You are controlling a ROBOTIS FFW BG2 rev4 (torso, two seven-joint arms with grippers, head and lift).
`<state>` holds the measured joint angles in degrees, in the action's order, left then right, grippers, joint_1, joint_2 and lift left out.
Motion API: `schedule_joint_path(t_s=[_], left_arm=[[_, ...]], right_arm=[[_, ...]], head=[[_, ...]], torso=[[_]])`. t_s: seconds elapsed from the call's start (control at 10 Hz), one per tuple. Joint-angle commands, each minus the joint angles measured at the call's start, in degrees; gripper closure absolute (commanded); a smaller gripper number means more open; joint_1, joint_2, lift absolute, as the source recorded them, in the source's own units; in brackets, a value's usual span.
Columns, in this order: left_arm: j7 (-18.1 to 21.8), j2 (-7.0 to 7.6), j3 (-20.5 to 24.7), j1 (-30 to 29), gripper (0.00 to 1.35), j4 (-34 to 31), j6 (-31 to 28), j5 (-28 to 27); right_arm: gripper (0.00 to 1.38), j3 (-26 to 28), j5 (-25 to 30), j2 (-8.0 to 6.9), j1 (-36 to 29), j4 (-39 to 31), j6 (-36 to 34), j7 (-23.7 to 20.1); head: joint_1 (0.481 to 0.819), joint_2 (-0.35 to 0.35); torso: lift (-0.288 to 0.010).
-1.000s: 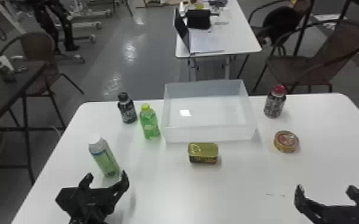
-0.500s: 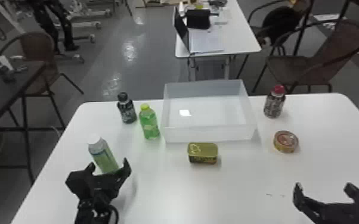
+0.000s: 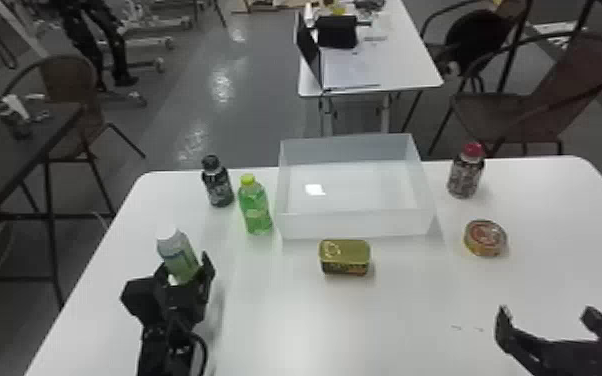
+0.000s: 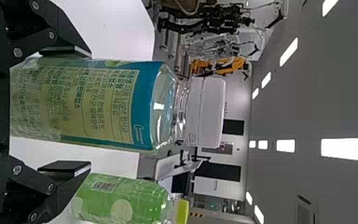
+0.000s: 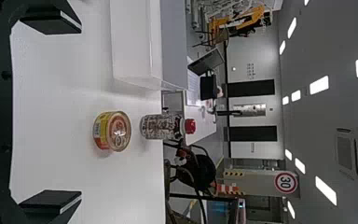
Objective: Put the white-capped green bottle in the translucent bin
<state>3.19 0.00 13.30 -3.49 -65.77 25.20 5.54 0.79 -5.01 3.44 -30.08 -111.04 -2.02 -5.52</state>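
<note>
In the head view my left gripper (image 3: 187,272) is around the lower part of the white-capped green bottle (image 3: 177,255), which stands at the table's left. In the left wrist view the bottle (image 4: 88,102) lies between the fingers of my open left gripper (image 4: 65,109); a gap shows on the lower finger's side, while the upper finger is close to it. The translucent bin (image 3: 355,225) is at the table's far middle, right of the bottle. My right gripper (image 3: 545,320) stands open at the near right; its fingers (image 5: 51,200) show with nothing between them in the right wrist view.
A yellow-capped green bottle (image 3: 255,210) and a dark bottle (image 3: 218,185) stand left of the bin. A rectangular can (image 3: 345,257) sits before it. To the right are a round can (image 3: 485,238) and a red-capped bottle (image 3: 465,172).
My left gripper has moved forward and slightly right, bringing its fingers around the white-capped bottle. My right gripper is nearly unmoved.
</note>
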Motion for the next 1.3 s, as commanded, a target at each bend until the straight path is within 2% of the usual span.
schedule_joint_path(t_s=[0.0, 0.4, 0.6, 0.8, 0.9, 1.0, 1.2], left_arm=[[-0.29, 0.00, 0.23, -0.12, 0.83, 0.29, 0.64, -0.09], [-0.38, 0.00, -1.08, -0.55, 0.83, -1.20, 2.40, -1.06], [-0.38, 0.44, -4.86, -1.87, 0.83, -8.85, 2.66, -1.85], [0.33, 1.85, -10.49, -0.73, 0.83, -16.15, 0.99, -3.17], [2.96, 2.64, -13.30, 2.08, 0.82, -17.55, -1.82, -2.64], [8.24, 2.72, -14.00, 5.25, 0.82, -17.46, -5.60, -3.34], [15.97, 2.29, -15.32, 10.87, 0.82, -15.62, -13.07, -6.95]], right_arm=[[0.05, 0.00, 0.00, -0.28, 0.02, 0.12, 0.00, -0.11], [0.05, 0.09, -0.27, -0.28, -0.33, 0.03, 0.00, -0.28], [0.05, 0.09, -0.27, -0.28, -0.59, 0.03, 0.00, -0.28], [0.05, 0.09, -0.27, -0.28, -0.59, 0.21, 0.00, -0.28], [0.05, 0.09, -0.27, -0.28, -0.51, 0.21, 0.00, -0.28], [0.05, 0.00, -0.35, -0.19, -0.07, 0.56, 0.00, -0.37], [0.05, -0.44, 0.00, -0.28, 1.43, 1.53, -0.35, -0.99]], head=[[0.695, 0.156], [0.695, 0.164], [0.695, 0.145], [0.695, 0.094], [0.695, 0.079], [0.695, 0.035], [0.695, -0.042]], torso=[[-0.070], [-0.070], [-0.070], [-0.070], [-0.070], [-0.070], [-0.070]])
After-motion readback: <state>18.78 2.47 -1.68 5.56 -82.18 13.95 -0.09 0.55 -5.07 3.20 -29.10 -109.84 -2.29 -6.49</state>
